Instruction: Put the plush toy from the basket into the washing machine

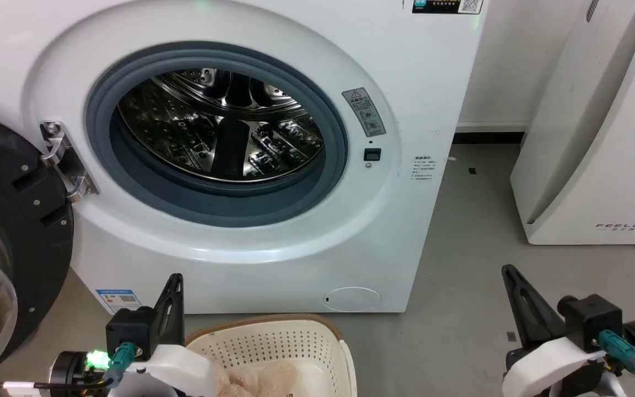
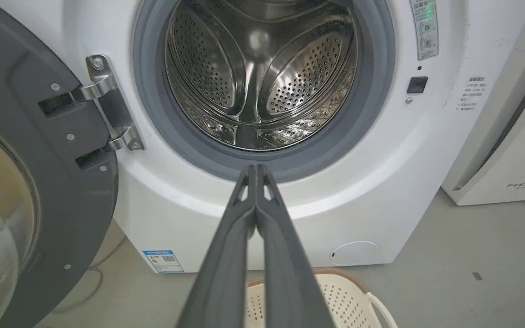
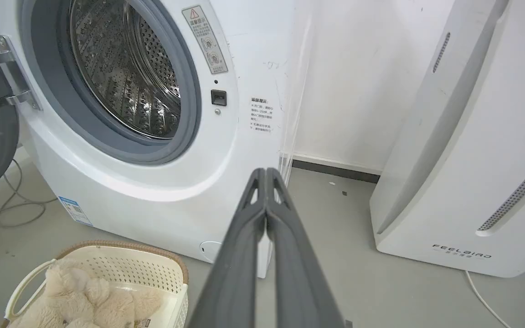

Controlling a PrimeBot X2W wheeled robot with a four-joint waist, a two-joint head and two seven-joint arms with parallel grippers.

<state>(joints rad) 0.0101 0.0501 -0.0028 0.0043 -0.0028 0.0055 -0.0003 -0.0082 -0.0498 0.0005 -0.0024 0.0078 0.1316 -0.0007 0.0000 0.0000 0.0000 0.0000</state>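
Hovering with left fingers (image 2: 226,255) and right fingers (image 3: 239,255) closed, empty, liable to shove the toy (image 3: 84,296) around the basket (image 3: 153,269) unless opened.

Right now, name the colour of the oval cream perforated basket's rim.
Brown woven-look rim, best in right wrist view.

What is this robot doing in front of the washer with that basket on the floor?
A two-armed robot faces the washing machine, whose door hangs open on the left and whose steel drum looks empty. The plush toy lies in the basket on the floor before it. The left end effector and right end effector are both shut and hold nothing, so the toy has not been picked up yet.
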